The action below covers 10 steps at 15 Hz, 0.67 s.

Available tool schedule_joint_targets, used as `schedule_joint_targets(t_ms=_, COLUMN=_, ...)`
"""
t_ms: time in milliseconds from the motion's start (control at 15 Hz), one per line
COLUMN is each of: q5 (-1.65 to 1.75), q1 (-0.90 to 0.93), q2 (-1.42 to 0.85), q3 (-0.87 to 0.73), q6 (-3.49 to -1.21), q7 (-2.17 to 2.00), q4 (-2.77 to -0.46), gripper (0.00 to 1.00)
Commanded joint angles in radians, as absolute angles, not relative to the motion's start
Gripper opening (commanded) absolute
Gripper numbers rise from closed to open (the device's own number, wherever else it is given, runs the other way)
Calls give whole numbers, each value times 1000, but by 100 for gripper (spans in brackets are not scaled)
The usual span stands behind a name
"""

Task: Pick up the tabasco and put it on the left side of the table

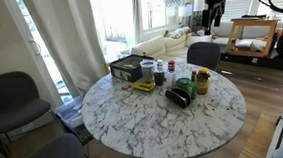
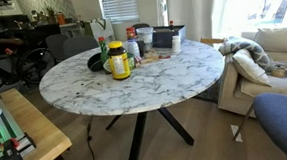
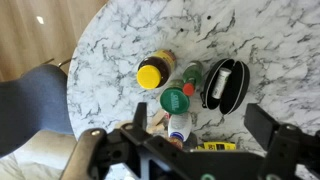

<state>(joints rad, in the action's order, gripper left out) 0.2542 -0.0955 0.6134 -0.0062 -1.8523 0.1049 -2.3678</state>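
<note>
The tabasco [image 3: 192,76], a slim dark-green bottle with a red cap, stands on the white marble table [image 3: 120,30] between a yellow-lidded jar [image 3: 151,72] and a black case [image 3: 225,82]. A green round lid [image 3: 175,101] is right beside it. The tabasco also shows in both exterior views [image 1: 193,75] [image 2: 103,48], partly hidden in the cluster. My gripper [image 3: 205,125] is open and empty, high above the table, and looks down on the cluster. In an exterior view it hangs near the top [image 1: 215,12], well above the table [image 1: 145,124].
A white bottle [image 3: 180,128] and a yellow packet [image 3: 210,146] lie under the gripper. A black box [image 1: 131,68] and small cans stand at the table's back. Grey chairs [image 1: 13,98] surround the table, and a sofa [image 2: 267,52] is beyond it.
</note>
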Motion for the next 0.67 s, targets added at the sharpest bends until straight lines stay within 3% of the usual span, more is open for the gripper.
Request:
schedule_joint_targets(t_ms=0, q5=263, q1=-77, q2=613, q3=-20, q6=-1848, q7=97, q4=-2366, gripper=100)
schedule_joint_targets(t_ms=600, q5=260, q1=-74, q2=586, q3=-22, q6=-1908, q7=78, q4=-2400, gripper=100)
